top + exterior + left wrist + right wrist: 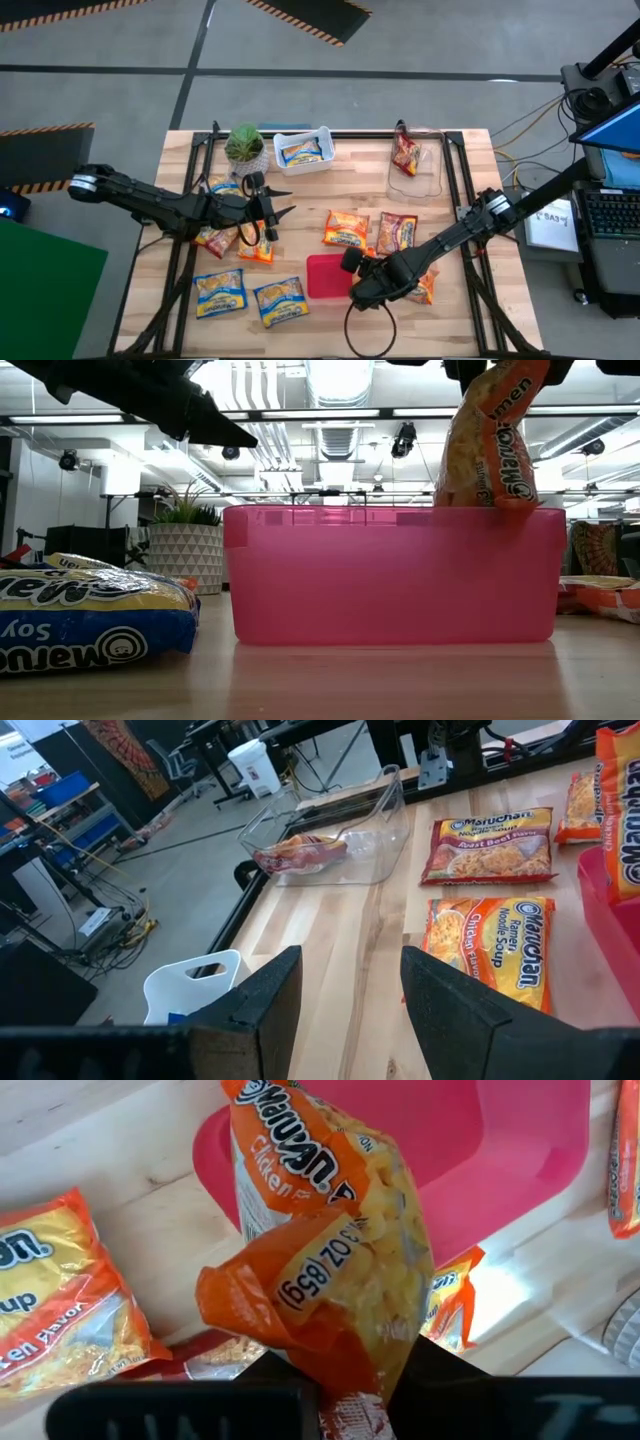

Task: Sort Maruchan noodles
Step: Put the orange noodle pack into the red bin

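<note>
Wooden table [360, 170] under scattered noodle packets [346, 229], bins, plant.

Crinkly glossy plastic packet [330, 1270], translucent smooth pink bin [390, 575], pale wood table [470, 300].

An orange-yellow chicken packet [330, 1270] is hanging upright, pinched at its crimped end, just above the rim of the pink bin near the bottom centre of the high view. Two blue-and-yellow packets [220, 292] [281, 300] are lying flat at the lower left. A cluster of mixed packets [240, 240] is sitting left of centre. At centre, an orange-yellow chicken packet [346, 229] and a dark red roast beef packet [397, 234] are lying flat side by side. One blue-and-yellow packet [301, 152] is resting in the white bin at upper centre, and a dark red packet [406, 152] is leaning inside the clear bin at the upper right.
</note>
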You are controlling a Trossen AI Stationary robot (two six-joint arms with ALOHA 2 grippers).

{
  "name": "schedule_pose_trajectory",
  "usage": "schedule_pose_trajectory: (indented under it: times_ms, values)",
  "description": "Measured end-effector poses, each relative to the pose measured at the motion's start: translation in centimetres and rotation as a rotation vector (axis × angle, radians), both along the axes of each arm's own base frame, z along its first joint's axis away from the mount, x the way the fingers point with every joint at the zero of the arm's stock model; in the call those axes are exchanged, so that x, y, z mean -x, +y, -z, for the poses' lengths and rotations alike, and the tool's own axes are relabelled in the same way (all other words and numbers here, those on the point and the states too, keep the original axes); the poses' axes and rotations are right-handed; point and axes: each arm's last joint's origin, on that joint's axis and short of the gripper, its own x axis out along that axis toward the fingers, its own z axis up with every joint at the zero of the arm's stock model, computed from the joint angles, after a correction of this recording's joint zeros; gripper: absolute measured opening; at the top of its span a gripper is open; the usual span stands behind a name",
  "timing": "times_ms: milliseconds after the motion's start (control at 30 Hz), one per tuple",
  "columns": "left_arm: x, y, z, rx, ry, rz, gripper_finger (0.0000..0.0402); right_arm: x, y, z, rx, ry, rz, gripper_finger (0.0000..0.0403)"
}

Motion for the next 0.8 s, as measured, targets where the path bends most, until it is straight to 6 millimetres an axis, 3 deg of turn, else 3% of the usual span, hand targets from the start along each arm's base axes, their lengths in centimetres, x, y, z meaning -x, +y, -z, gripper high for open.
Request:
schedule_pose_trajectory:
  times_ms: [433, 800]
  values:
    - [0.00, 0.00, 0.00, 0.000, 0.000, 0.000, 0.0155, 0.17, -0.46, 0.15, 0.026, 0.042, -0.017, 0.0032]
    - [0.00, 0.00, 0.01, 0.000, 0.000, 0.000, 0.0155, 0.13, -0.46, 0.25, 0.015, 0.033, 0.038, 0.0060]
